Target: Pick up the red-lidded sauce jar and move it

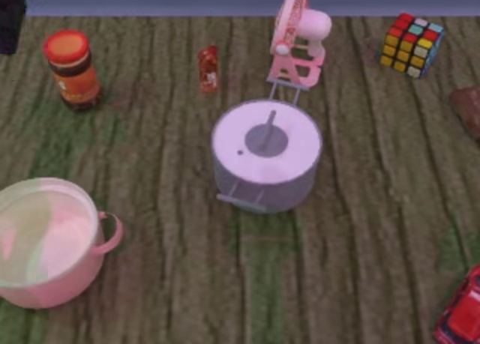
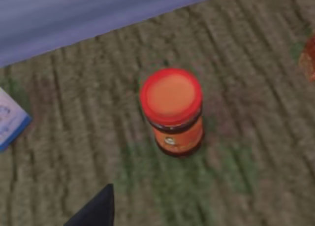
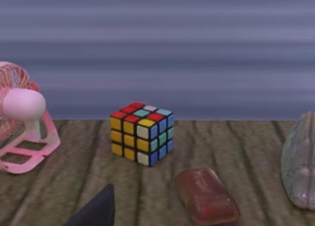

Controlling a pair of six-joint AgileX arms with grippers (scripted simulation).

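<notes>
The red-lidded sauce jar stands upright at the table's far left, near the back edge. The left wrist view looks down on its wide red-orange lid and orange label. My left gripper hovers above and short of the jar, open and holding nothing; one dark fingertip shows, well apart from the jar. A dark part of the left arm pokes in at the top view's far-left corner. My right gripper is out of the top view, parked low at the right, open, with one fingertip showing.
A slim red bottle, a pink fan and a colour cube line the back. A round lilac-topped drum sits mid-table, a pink pot front left, a brown lump and red toy car at right.
</notes>
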